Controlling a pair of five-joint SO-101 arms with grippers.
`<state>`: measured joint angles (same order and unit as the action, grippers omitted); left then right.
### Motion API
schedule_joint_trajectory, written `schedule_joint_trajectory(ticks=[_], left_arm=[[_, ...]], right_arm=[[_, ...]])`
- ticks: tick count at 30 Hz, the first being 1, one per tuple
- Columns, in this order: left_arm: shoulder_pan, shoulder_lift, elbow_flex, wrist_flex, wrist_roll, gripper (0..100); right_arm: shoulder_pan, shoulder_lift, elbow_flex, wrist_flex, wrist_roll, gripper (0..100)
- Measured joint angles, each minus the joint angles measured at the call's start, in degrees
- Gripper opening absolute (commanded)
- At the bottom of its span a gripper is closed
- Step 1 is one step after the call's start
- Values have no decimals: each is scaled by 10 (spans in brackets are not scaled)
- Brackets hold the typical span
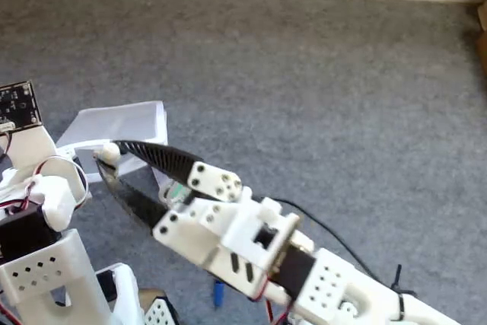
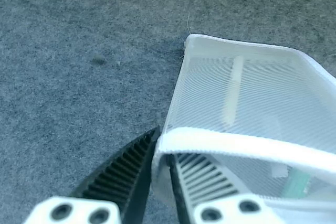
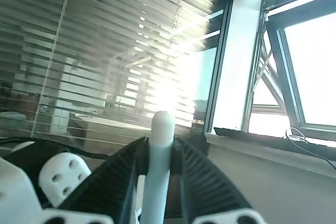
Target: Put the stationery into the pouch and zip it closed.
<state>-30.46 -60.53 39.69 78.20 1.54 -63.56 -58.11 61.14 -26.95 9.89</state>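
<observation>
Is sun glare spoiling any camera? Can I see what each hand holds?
Right wrist view: sun through the window blinds flares behind the right hand, backlighting the white pen it grips. Left wrist view: even light, no glare, left hand pinching the pouch by its rim. High view: evenly lit, no glare.

We seem to be in an office: slatted blinds [image 3: 94, 40], tall windows [image 3: 310, 77], and grey carpet [image 1: 304, 74] across the high view's upper half.

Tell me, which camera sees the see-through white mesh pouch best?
The left wrist view: the see-through white mesh pouch is close up, its white rim pinched by the left gripper, stationery visible through the mesh. The high view shows a part beyond the arms. The right wrist view faces window blinds.
</observation>
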Motion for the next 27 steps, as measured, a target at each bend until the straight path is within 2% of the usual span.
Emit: schedule_joint_trajectory(ticks=[8,18,23,27], left_arm=[[0,0,0,0,0,7],[0,0,0,0,0,7],[1,0,0,0,0,7],[1,0,0,0,0,7]], right_arm=[[17,104,0,-76,0,4],[17,175,0,-104,1,4],[17,177,0,-104,67,4],[17,178,32,-105,90,4]])
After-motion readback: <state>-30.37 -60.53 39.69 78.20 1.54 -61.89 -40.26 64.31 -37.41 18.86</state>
